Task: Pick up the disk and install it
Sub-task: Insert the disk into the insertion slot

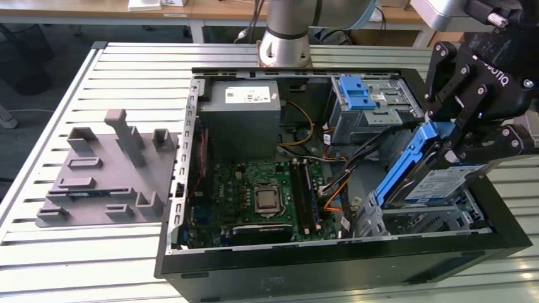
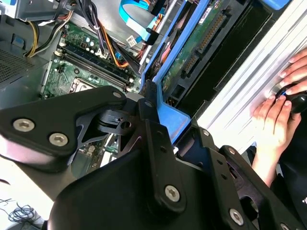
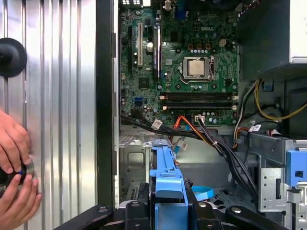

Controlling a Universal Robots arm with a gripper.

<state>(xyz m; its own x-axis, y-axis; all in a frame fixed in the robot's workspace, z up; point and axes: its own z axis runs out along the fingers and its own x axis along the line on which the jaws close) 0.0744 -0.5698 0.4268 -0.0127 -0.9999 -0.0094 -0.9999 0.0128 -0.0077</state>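
Gripper (image 1: 471,144) clamped on the upper end of the disk (image 1: 433,184), holding it steeply tilted, its lower end at the metal drive bay (image 1: 421,221) in the open computer case (image 1: 337,268), on the exterior view's right. The case stands on a slatted metal desk (image 1: 126,69).

Arm (image 1: 282,38) was a silver-grey tube with a flared round base. Gripper (image 1: 473,136) was matte black: plate linkages, silver screw heads (image 2: 172,193), white lettering on one side.
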